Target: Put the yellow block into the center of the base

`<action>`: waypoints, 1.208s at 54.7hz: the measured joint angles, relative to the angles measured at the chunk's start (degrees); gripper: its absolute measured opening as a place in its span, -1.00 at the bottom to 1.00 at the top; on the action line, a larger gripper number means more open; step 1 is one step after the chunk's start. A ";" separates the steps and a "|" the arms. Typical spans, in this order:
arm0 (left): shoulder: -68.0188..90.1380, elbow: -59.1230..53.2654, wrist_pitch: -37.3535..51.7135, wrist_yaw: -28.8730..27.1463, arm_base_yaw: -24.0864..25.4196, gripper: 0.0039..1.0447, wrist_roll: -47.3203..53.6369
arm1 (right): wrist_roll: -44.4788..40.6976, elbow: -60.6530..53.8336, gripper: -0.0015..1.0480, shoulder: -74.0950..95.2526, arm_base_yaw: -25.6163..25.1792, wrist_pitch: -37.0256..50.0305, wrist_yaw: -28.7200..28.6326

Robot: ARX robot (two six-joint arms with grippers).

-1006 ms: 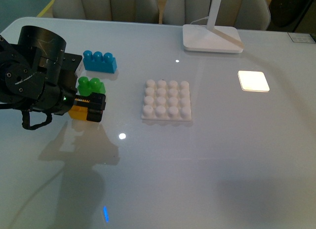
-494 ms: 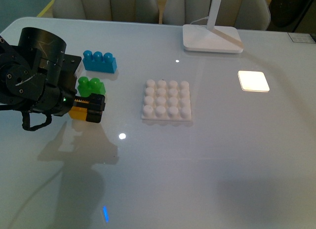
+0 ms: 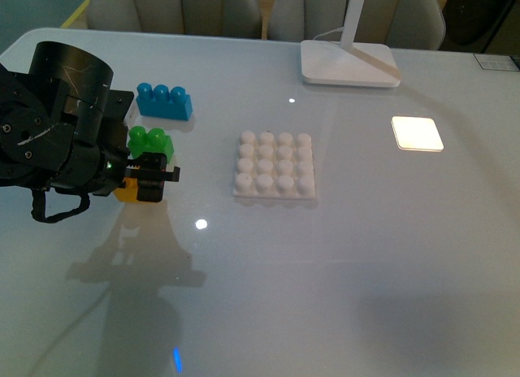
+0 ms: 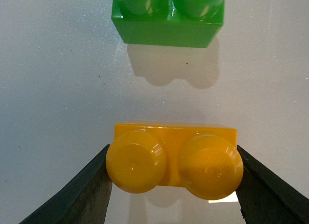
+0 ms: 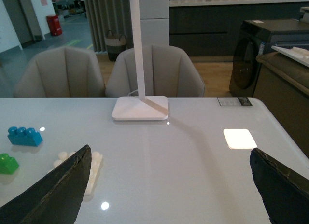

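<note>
Both of the left jaws are squeezing the yellow block [image 4: 176, 161], one on each short end. Its two studs are facing the wrist camera. The block is sitting well apart from the base [image 3: 275, 165], which is lying at about 3 o'clock from it on the white surface [image 3: 341, 279]. The green brick [image 4: 166, 21] is waiting near it at about 1 o'clock, not touching.

Since a second ago the left arm has been tipping a little, and less yellow is showing in the front view. I think the lift is just starting, but I cannot tell if the block is off the surface yet. The right jaws are hanging wide apart, holding nothing.
</note>
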 joint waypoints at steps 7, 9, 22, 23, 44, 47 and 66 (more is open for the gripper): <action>-3.98 -2.27 -0.09 -0.68 -2.03 0.20 -3.93 | 0.00 0.00 0.83 0.00 0.00 0.00 0.00; -5.05 -2.64 -0.42 -0.98 -2.73 0.20 -5.07 | 0.00 0.00 0.83 0.00 0.00 0.00 0.00; -10.47 -3.87 -3.19 -4.24 -9.03 0.20 -11.82 | 0.00 0.00 0.83 0.00 0.00 0.00 0.00; -10.64 -3.87 -3.34 -4.44 -9.42 0.20 -12.17 | 0.00 0.00 0.83 0.00 0.00 0.00 0.00; -9.38 2.97 -10.71 -11.74 -22.14 0.20 -21.46 | 0.00 0.00 0.83 0.00 0.00 0.00 0.00; -7.96 4.90 -11.43 -12.20 -23.50 0.20 -21.94 | 0.00 0.00 0.83 0.00 0.00 0.00 0.00; -0.17 16.44 -15.58 -15.10 -26.58 0.20 -22.45 | 0.00 0.00 0.83 0.00 0.00 0.00 0.00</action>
